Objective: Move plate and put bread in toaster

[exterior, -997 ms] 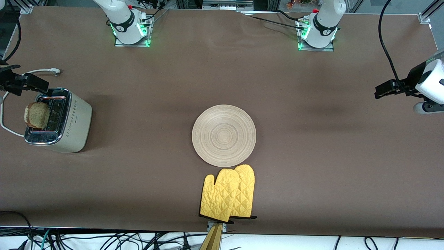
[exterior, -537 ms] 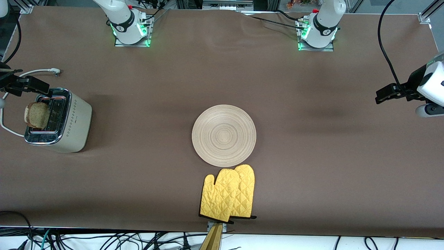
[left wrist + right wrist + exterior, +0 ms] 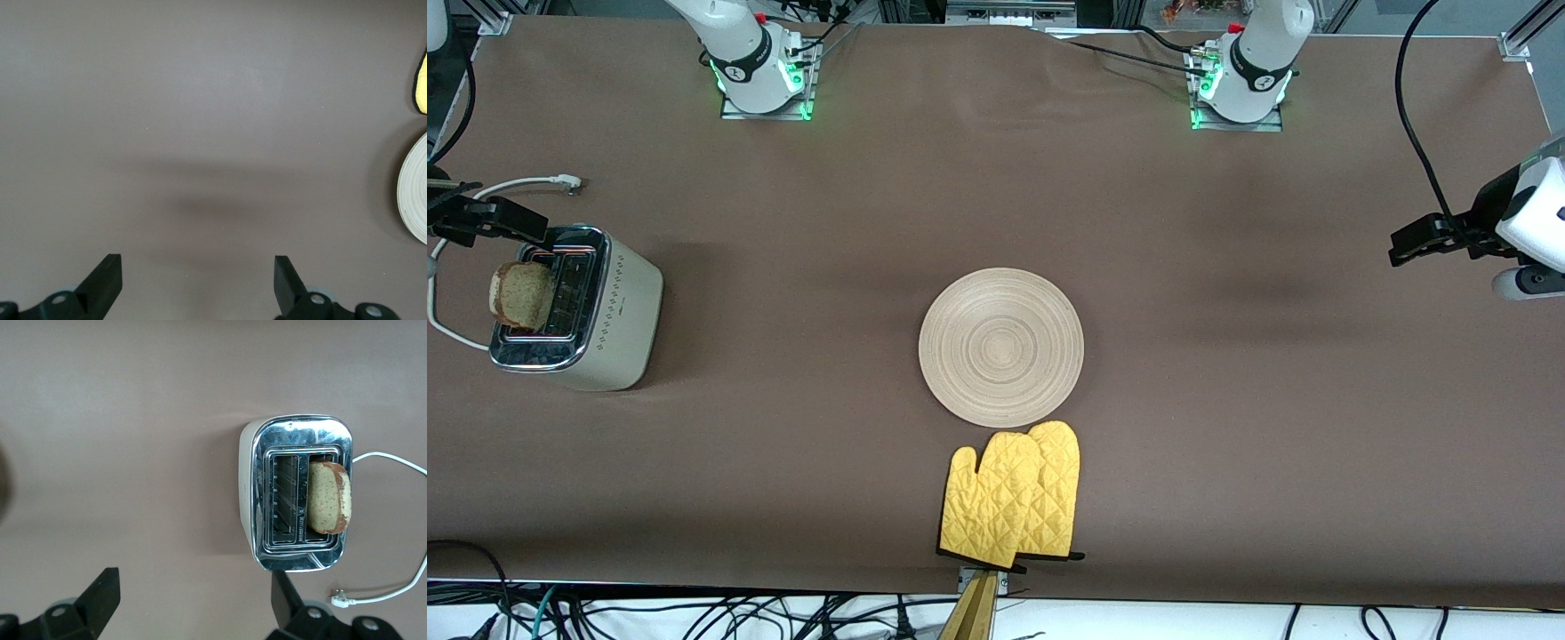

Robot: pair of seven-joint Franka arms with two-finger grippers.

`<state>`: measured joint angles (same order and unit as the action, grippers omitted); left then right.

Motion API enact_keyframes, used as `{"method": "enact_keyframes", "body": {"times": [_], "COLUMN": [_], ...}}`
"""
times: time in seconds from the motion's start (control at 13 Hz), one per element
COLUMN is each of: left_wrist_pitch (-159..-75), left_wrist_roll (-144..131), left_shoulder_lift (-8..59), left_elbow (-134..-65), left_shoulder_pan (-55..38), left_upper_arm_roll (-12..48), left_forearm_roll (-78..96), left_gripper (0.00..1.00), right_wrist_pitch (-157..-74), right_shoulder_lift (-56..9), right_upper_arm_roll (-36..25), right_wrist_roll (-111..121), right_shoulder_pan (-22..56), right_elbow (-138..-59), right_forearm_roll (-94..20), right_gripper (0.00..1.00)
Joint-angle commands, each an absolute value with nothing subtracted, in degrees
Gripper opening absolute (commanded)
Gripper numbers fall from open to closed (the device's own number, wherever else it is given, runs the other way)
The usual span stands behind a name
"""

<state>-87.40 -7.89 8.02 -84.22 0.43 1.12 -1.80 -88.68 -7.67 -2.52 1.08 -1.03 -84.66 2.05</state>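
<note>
Front view shows little change from a second ago: the right gripper (image 3: 480,222), up over the table's edge by the toaster (image 3: 578,311), has drifted slightly toward that edge, and the left gripper (image 3: 1414,242) has edged outward at the left arm's end; plate (image 3: 1001,347), bread (image 3: 520,295) and yellow oven mitts (image 3: 1014,498) lie where they were. The bread stands on edge in the toaster's outer slot, its top half sticking up, its face running along the slot and the toaster's long axis; the other slot is vacant. The plate lies flat mid-table, the mitts just nearer the camera and touching its rim. Both grippers are spread wide and hold nothing. Much of the right gripper is cut off at the frame edge. Only a sliver of plate and mitt shows in the left wrist view.
</note>
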Motion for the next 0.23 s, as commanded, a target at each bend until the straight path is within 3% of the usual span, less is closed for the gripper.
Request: {"method": "enact_keyframes", "body": {"times": [0.0,0.15], "left_wrist_pitch": [-87.89,-87.89], "left_wrist_roll": [-8.26,-8.26], "left_shoulder_lift": [7.38,7.38], "left_elbow": [-84.99,-84.99], "left_shoulder_pan": [0.09,0.09], "left_upper_arm_roll": [0.88,0.88], "left_forearm_roll": [-2.29,-2.29], "left_gripper": [1.00,1.00], "right_wrist_pitch": [-89.03,-89.03], "right_shoulder_lift": [-7.38,-7.38], "right_upper_arm_roll": [-1.67,-1.67], "right_wrist_roll": [1.32,1.23], "right_shoulder_pan": [-1.76,-1.76], "right_elbow": [-84.81,-84.81], "right_forearm_roll": [2.72,2.72], "right_gripper": [1.00,1.00]}}
